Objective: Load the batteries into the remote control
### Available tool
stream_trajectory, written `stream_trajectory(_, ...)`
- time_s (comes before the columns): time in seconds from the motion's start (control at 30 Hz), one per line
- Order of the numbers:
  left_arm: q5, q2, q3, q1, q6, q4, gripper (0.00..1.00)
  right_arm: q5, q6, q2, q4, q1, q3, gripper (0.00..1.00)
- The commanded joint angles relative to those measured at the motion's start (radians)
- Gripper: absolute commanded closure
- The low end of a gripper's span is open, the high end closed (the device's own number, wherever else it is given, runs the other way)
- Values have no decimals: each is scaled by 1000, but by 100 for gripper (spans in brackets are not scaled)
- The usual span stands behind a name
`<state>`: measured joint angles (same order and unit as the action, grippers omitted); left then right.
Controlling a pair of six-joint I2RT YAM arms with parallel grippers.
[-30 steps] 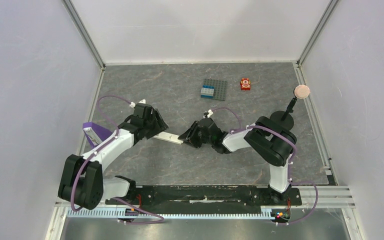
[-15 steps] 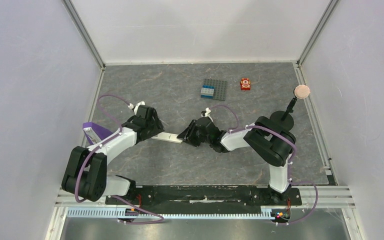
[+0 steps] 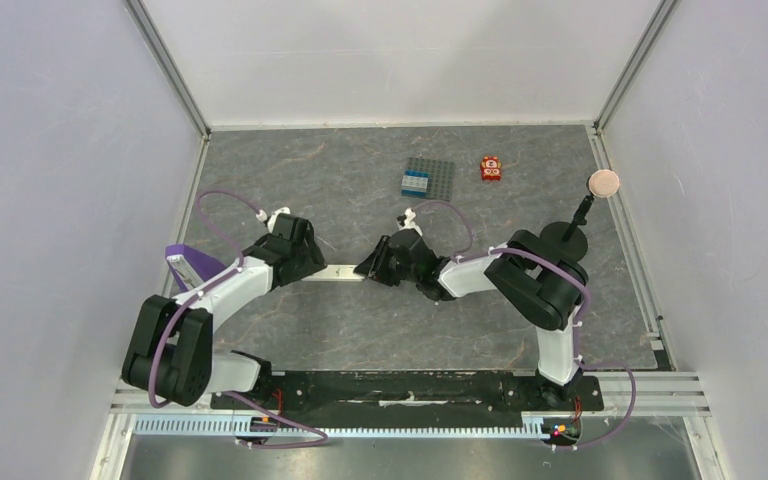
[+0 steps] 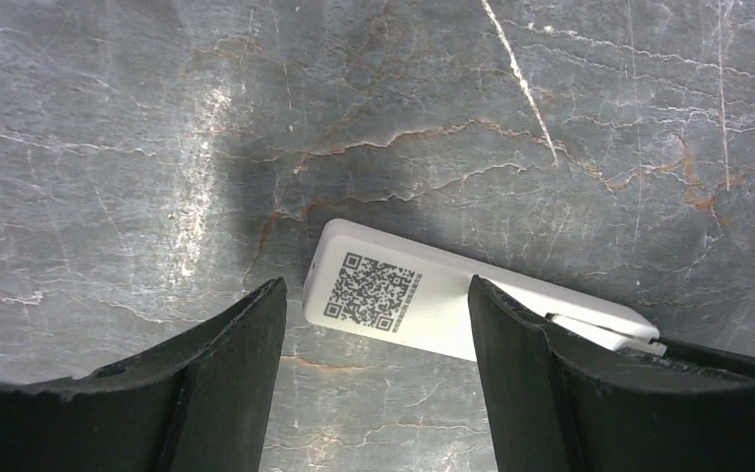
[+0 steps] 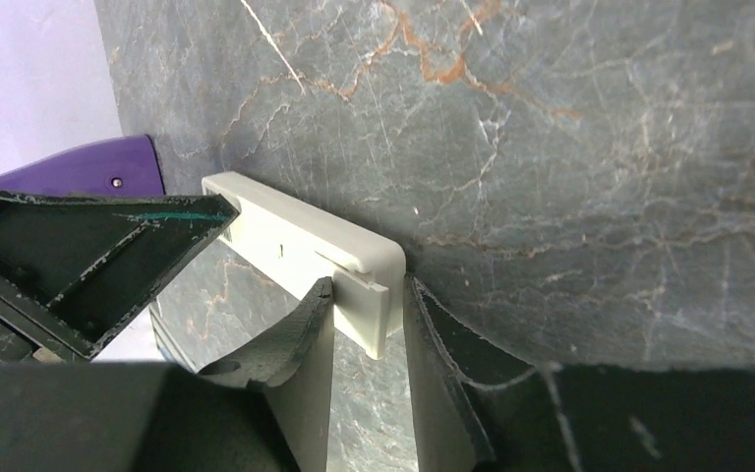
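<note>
On the near side of the grey stud plate, the remote control sits label-up, right gripper clamped on one end, left gripper spread wide over the other; it wants pinning flat.

A robotics lab cell: white panels on aluminium framing stand behind and beside the marbled table.

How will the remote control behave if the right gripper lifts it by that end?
Probably stiff: the remote control is a straight, hard-looking white bar. Likely light; it looks thin. Gripped only at one end by the right gripper, it may pivot or slip: smooth casing.
</note>
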<state>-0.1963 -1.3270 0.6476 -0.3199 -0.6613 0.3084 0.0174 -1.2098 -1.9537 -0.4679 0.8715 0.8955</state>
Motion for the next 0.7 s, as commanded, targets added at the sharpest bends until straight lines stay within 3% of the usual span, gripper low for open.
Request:
stream_trajectory(0.0, -49, 22, 14, 4, 47, 20, 26, -88, 169, -111, 295, -13, -36, 70)
stream_trajectory(0.33, 60, -12, -10, 4, 18, 6, 30, -82, 328, -90, 219, -28, -45, 69)
stream_trajectory(0.67, 74, -40, 3, 4, 14, 17, 33, -143, 416, -28, 127, -29, -93, 72)
